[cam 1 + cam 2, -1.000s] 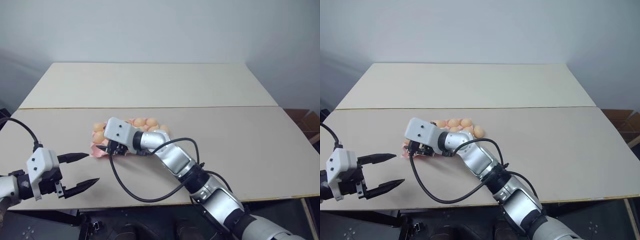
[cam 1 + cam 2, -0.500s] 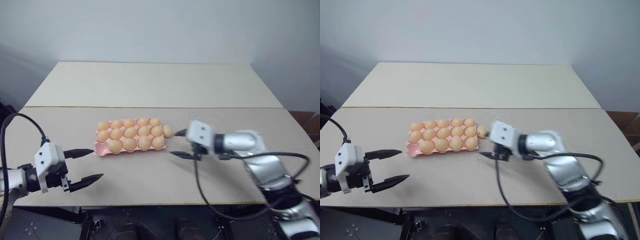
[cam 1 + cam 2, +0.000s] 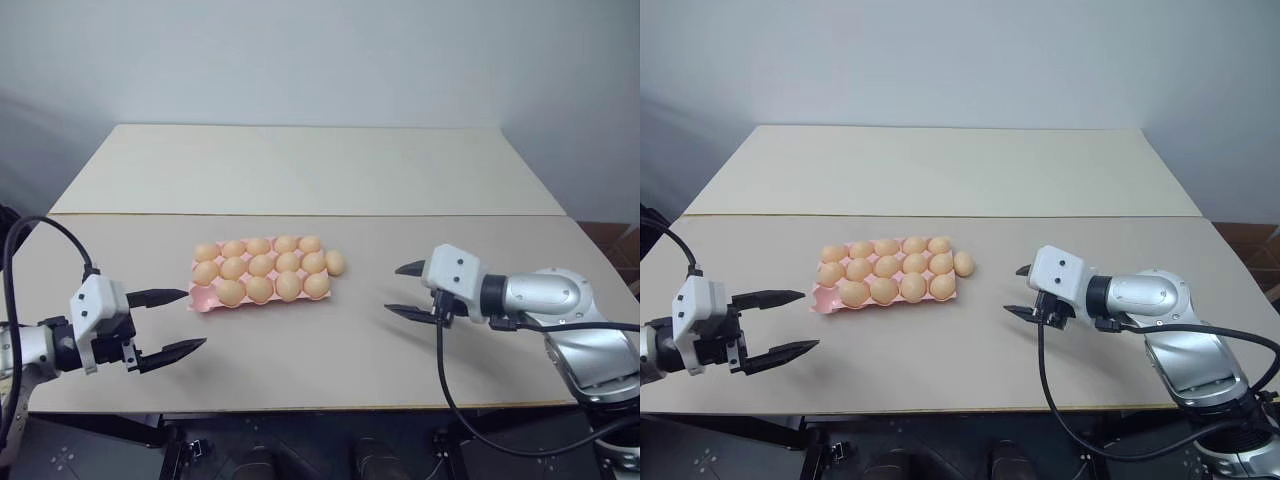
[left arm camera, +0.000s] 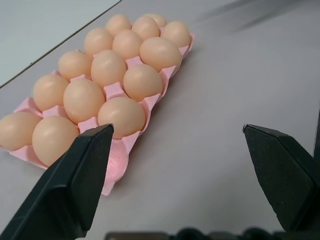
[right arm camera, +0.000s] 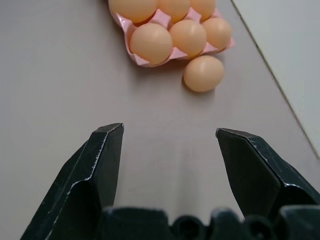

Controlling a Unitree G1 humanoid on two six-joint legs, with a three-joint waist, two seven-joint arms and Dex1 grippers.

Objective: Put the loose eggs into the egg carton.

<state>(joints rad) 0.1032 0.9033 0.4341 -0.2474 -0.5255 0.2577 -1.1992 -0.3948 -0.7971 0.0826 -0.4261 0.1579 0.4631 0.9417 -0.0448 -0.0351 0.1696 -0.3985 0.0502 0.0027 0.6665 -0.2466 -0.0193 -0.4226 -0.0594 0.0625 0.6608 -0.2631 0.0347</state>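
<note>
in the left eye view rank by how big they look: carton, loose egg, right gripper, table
1. table
2. carton, filling a small patch of it
3. right gripper, open; nearer the camera, so its true size is unsure
4. loose egg, beside the carton's right edge

- I see the egg carton (image 3: 203,297), a flat pale-pink moulded tray, lying on the worktop (image 3: 300,360) with tan-orange eggs seated in its cups.
- One loose egg (image 3: 335,263) lies on its side on the worktop, just beside the carton's right end, at the far corner.
</note>
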